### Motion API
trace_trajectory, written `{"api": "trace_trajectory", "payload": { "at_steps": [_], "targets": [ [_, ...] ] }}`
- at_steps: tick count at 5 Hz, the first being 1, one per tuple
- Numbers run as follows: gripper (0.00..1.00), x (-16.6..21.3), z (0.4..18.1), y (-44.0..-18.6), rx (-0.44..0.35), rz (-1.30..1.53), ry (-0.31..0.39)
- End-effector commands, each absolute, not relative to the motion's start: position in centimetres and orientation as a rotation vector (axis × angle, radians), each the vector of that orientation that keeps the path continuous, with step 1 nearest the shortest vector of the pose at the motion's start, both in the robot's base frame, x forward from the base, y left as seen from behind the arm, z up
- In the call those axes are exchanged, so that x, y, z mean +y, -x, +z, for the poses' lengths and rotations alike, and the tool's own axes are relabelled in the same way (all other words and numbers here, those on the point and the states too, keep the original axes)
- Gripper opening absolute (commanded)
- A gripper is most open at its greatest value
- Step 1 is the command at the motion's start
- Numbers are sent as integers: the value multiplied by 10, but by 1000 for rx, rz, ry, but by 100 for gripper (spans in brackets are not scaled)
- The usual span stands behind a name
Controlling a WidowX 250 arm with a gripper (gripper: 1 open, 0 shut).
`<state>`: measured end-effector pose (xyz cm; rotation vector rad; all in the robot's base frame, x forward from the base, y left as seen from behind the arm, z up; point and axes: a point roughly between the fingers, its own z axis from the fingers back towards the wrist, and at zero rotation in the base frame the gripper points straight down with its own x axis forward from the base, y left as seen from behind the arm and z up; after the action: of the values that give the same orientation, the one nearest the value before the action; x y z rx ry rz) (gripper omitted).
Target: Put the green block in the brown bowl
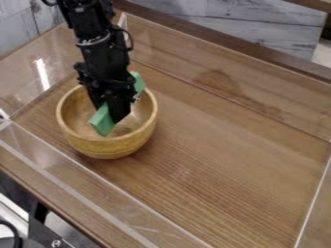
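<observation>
The brown bowl [91, 142] is a round light wooden bowl on the left part of the table. Inside its hollow stands the green block [104, 118], tilted, its lower end down in the bowl and its upper end showing behind the fingers. My black gripper [111, 101] comes down from above into the bowl and is shut on the green block. The middle of the block is hidden by the fingers.
The bowl sits on a wooden table [220, 165] enclosed by low clear walls [77, 184]. A grey marbled wall [246, 24] runs along the back. To the right of the bowl lies bare wood.
</observation>
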<state>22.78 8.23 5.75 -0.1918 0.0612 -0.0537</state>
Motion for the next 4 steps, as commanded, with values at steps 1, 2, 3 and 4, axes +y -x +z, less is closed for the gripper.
{"api": "trace_trajectory", "payload": {
  "at_steps": [1,2,3,4],
  "targets": [
    [0,90,65,-238,23,-46,175],
    [0,91,63,-238,30,-43,178],
    [0,92,61,-239,37,-41,182],
    [0,93,60,-239,46,-39,186]
  ]
}}
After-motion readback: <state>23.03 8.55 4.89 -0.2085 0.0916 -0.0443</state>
